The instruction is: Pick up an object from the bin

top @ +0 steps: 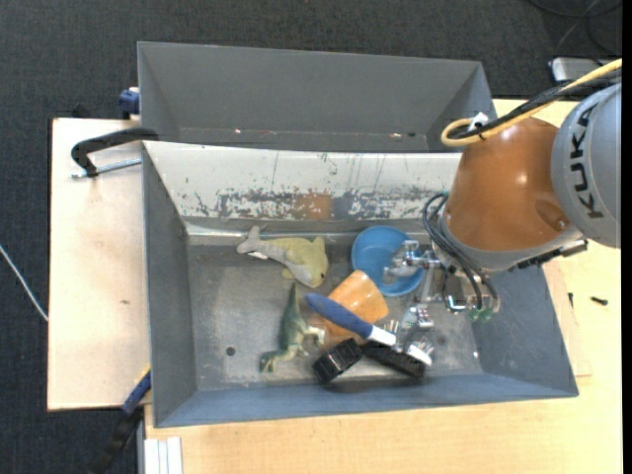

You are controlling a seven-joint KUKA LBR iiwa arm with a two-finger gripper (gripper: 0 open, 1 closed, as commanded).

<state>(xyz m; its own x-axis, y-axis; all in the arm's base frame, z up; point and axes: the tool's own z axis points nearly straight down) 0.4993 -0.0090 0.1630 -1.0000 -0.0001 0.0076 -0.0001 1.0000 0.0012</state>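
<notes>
My gripper (417, 302) hangs under the orange cover at the right of the bin, low over its floor. It looks open: one finger (409, 259) stands at the right rim of a blue cup (378, 253), the other (421, 336) by the white end of a blue-handled brush (344, 317). Nothing shows between the fingers. An orange cup (361, 294) lies on its side just left of the gripper, with the brush across it. A black flat piece (367, 361) lies under the brush's white end, near the front wall.
A green toy dinosaur (289, 332) stands left of the brush. A pale yellow and grey fish-like toy (288, 254) lies toward the back wall. The left end of the floor is bare metal. The arm and its cables cover the right corner.
</notes>
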